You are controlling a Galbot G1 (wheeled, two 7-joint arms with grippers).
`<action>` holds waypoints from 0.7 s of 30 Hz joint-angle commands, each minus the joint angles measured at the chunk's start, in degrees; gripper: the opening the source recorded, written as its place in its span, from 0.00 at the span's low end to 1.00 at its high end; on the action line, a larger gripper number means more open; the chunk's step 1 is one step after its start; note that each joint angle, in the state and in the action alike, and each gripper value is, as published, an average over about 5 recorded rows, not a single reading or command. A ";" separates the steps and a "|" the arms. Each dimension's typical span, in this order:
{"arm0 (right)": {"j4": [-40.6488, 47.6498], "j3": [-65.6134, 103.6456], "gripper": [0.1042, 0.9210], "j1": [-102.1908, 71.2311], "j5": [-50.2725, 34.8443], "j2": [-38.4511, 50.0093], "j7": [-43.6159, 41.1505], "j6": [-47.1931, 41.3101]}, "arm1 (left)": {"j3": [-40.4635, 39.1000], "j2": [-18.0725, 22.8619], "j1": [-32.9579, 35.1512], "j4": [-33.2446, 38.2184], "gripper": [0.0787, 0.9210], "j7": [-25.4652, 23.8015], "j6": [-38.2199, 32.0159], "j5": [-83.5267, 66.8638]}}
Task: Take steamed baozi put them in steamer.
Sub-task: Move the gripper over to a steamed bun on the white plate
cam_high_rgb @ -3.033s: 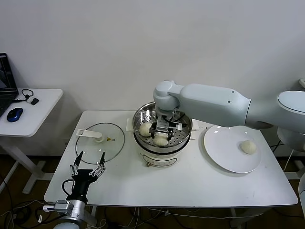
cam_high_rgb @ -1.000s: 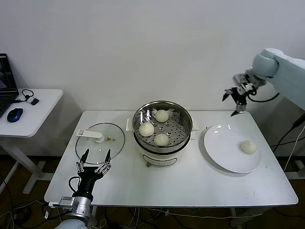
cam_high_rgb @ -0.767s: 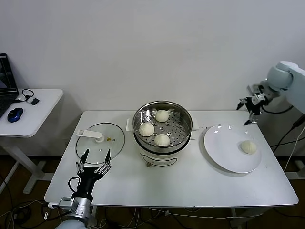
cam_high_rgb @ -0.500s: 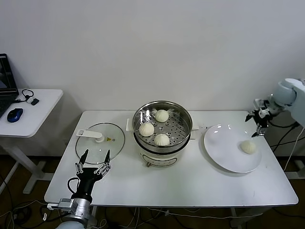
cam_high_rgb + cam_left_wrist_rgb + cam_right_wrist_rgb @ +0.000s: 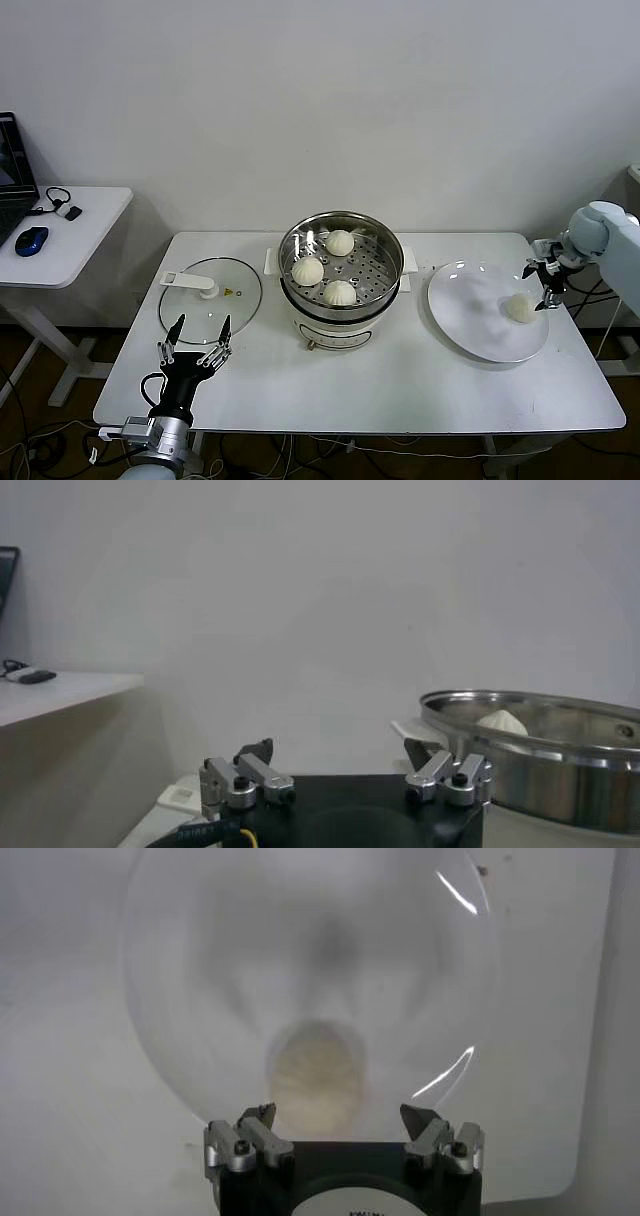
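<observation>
At the table's [image 5: 400, 390] near left corner, about 7 o'clock from the steamer, the left gripper [image 5: 191, 340] is parked with its thin metal fingers spread apart and nothing between them. Just beyond it lies a flat round glass lid [image 5: 210, 293] with a white handle, clear and glossy on the matte white tabletop. At centre stands the steamer [image 5: 341, 262], a shiny stainless-steel basket with a perforated floor on a white pot base; three smooth, creamy, dome-shaped steamed baozi [image 5: 340, 242] sit inside it at roughly 12, 8 and 6 o'clock. To its right, at 3 o'clock, a large glossy white plate [image 5: 470, 320] holds a fourth bun [image 5: 518, 307] toward its right side. The right gripper [image 5: 549, 272] hangs just above that bun, jaws wide apart and apparently empty, though the wrist view there is blurred.
</observation>
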State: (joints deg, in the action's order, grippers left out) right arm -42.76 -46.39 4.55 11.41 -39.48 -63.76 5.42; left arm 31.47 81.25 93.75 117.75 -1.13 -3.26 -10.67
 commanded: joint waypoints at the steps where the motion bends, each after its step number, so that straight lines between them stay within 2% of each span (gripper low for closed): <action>1: 4.86 7.79 0.88 -5.74 5.13 -3.95 0.39 1.11 | 0.19 -0.09 0.17 -0.50 0.88 -0.06 -0.07 0.06; 21: 8.24 10.31 0.88 -6.54 7.10 -5.95 0.51 1.30 | -0.16 0.04 -0.23 -0.92 0.88 0.24 -0.07 0.31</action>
State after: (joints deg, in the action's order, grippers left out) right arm -36.68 -38.33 -1.15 17.02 -44.11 -63.38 6.47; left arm 31.34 81.30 93.51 116.96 -0.91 -3.35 -10.42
